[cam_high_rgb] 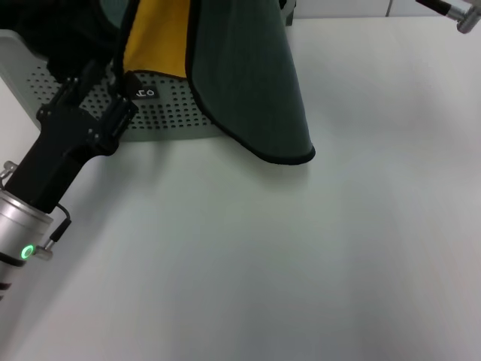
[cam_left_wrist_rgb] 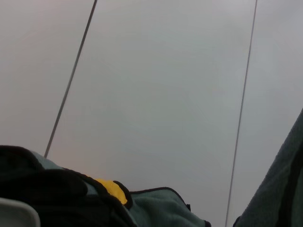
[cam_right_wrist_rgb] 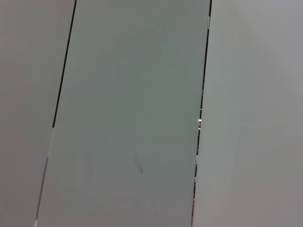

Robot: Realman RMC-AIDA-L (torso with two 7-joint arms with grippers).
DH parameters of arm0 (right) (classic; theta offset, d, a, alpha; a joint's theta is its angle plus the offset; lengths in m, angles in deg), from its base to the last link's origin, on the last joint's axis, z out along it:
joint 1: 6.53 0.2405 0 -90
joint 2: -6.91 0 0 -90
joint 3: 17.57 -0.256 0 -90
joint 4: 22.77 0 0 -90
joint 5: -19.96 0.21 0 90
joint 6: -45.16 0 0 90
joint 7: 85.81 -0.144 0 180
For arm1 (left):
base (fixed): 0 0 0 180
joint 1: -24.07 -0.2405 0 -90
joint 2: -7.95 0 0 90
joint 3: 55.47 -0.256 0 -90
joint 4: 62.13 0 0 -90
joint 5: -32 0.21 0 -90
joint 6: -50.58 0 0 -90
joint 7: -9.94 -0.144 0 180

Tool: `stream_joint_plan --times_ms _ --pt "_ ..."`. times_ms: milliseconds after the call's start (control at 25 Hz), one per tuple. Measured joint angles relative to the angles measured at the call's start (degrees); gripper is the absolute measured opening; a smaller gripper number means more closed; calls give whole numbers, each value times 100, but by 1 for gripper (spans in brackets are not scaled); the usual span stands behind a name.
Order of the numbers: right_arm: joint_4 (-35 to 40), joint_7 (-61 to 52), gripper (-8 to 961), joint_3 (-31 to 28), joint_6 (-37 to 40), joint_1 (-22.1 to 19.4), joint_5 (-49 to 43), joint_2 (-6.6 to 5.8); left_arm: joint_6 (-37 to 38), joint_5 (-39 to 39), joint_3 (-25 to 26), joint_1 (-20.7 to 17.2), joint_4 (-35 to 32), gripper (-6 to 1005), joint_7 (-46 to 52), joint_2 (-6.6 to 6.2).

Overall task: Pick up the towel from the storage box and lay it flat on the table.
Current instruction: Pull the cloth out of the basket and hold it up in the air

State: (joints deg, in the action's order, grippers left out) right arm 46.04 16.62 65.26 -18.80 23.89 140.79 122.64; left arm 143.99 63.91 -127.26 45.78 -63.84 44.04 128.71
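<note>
The towel (cam_high_rgb: 248, 83) hangs lengthwise, corner pointing down toward the table (cam_high_rgb: 301, 256)

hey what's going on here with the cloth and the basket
The robot's left arm reaches up to the storage box, its left end effector by the box's front wall. The towel hangs lifted above the table, teal face out with a strip of yellow showing, its lower corner dangling just over the white surface. It is not yet laid flat. The right arm barely shows at the far upper corner of the head view.

small black label (cam_high_rgb: 144, 93) on storage box (cam_high_rgb: 161, 113) — white marks, unreadable
</note>
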Motion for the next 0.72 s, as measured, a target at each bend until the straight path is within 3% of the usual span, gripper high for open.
stream_joint_plan --times_ms 600,720 --pt "-16 -139 12 -11 74 -100 -8 2 57 215 -11 -70 6 605 20 -1" --pt "-16 -146 12 -1 74 -116 -9 2 98 222 -10 -78 7 474 30 2"
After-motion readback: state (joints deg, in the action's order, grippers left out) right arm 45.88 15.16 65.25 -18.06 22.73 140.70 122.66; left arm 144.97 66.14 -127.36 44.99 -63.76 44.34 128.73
